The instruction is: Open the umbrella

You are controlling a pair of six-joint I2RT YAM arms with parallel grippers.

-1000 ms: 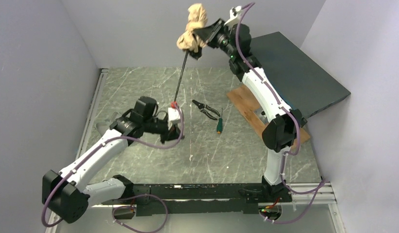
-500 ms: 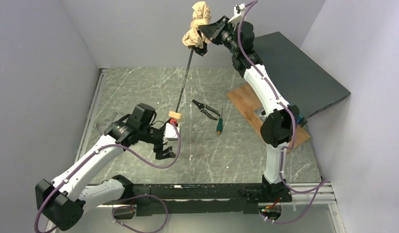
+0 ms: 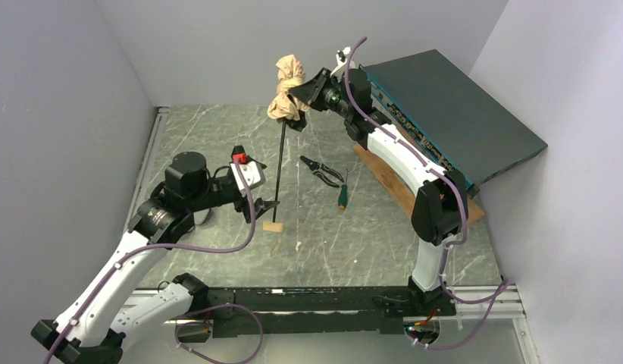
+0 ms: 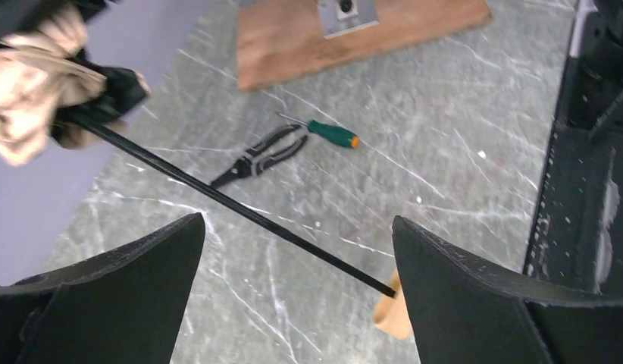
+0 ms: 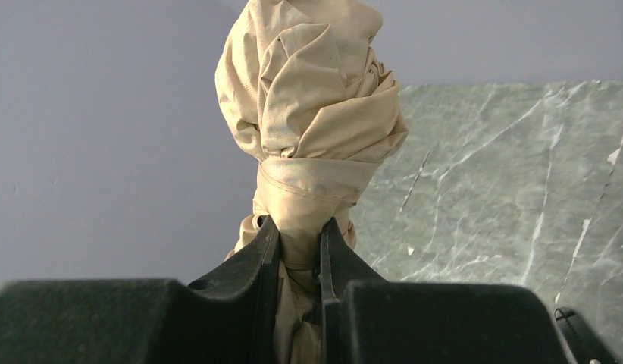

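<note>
The umbrella hangs upright and folded. Its beige canopy bundle is at the top, with a thin dark shaft running down to the cream handle above the tabletop. My right gripper is shut on the bundle's neck, and crinkled fabric bulges beyond its fingertips. My left gripper stands wide open just left of the shaft's lower end and holds nothing. In the left wrist view the shaft crosses between the spread fingers, beyond their tips. The handle shows beside the right finger.
Black pliers and a green-handled screwdriver lie right of the shaft. A wooden board lies under the right arm, and a dark slab leans at the back right. Grey walls enclose the table on three sides.
My left gripper let go of the handle, opened wide and drew back to the left. The right arm swung lower and leftward with the bundle, and the handle came lower, still above the tabletop.
</note>
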